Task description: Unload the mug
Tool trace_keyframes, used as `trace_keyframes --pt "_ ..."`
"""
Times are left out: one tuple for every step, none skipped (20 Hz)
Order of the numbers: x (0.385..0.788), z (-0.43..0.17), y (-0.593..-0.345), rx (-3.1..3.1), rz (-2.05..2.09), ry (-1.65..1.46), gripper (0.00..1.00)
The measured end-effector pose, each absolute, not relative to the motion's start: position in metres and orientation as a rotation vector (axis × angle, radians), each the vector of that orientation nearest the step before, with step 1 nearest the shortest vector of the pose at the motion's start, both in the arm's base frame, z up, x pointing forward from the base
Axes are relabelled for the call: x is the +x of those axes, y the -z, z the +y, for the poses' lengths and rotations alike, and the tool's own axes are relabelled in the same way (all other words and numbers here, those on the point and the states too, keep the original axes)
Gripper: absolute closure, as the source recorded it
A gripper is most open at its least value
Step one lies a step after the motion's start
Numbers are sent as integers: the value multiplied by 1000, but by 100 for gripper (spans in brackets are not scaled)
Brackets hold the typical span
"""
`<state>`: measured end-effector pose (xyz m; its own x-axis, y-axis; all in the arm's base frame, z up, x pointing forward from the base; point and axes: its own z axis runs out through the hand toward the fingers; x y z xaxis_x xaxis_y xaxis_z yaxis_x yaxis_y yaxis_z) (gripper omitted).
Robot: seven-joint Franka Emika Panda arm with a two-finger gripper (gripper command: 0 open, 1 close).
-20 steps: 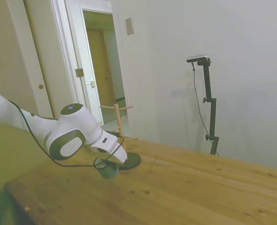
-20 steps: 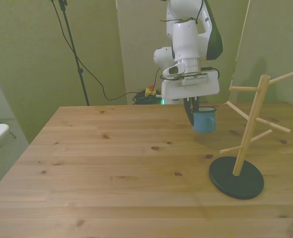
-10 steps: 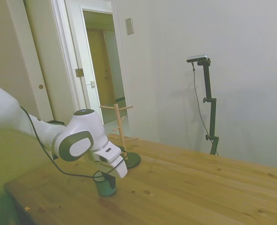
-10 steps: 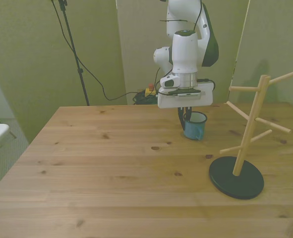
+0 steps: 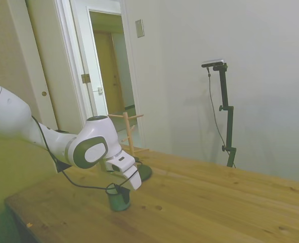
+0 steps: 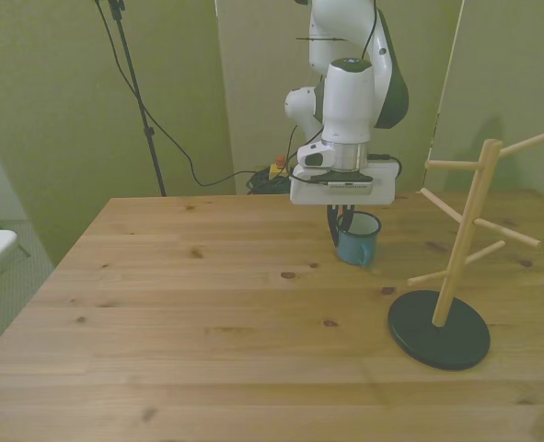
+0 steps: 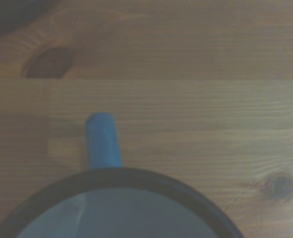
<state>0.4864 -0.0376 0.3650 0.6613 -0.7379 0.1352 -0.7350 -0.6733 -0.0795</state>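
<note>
The mug [image 6: 357, 238] stood upright on the wooden table [image 6: 207, 322], mouth up, its handle [image 7: 102, 140] sticking out sideways, level with the tabletop. Nothing could be seen inside it in the wrist view. It was blue, greener in the side view, with a dark rim and pale inside. The gripper [image 6: 341, 224] reached down at its rim, one finger seemingly inside, but clamped or loose I could not tell. The mug rack [image 6: 456, 262] stood near, toward the front view's right.

Mug tree [image 6: 451, 267] only obstacle, near mug [image 6: 357, 241]; rest of table [image 6: 207, 313] bare.
</note>
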Motion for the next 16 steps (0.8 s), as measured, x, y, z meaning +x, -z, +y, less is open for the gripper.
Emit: trace_keyframes --pt "487 -38 -364 -2847 1264 240 0" --pt "487 -38 -363 -2847 1265 238 0" --pt "487 -39 -363 -2847 1266 237 0" --pt "487 -39 -363 -2846 1268 237 0" --pt "487 -39 -363 -2846 1268 237 0" --pt "487 -40 -363 -2846 1269 237 0" --pt "487 -40 -363 -2845 1269 239 0" --pt "487 -40 -365 -2844 1268 242 0" --pt "487 -40 -366 -2843 1268 248 0" --pt "487 -39 -369 -2841 1266 256 0" --pt "487 -39 -372 -2838 1264 265 0" --pt "486 -39 -376 -2835 1262 278 0" --pt "486 -38 -381 -2831 1259 292 0" --pt "485 -37 -387 -2828 1255 307 0" --pt "484 -36 -392 -2824 1251 324 0" --pt "483 -35 -399 -2819 1244 344 0"
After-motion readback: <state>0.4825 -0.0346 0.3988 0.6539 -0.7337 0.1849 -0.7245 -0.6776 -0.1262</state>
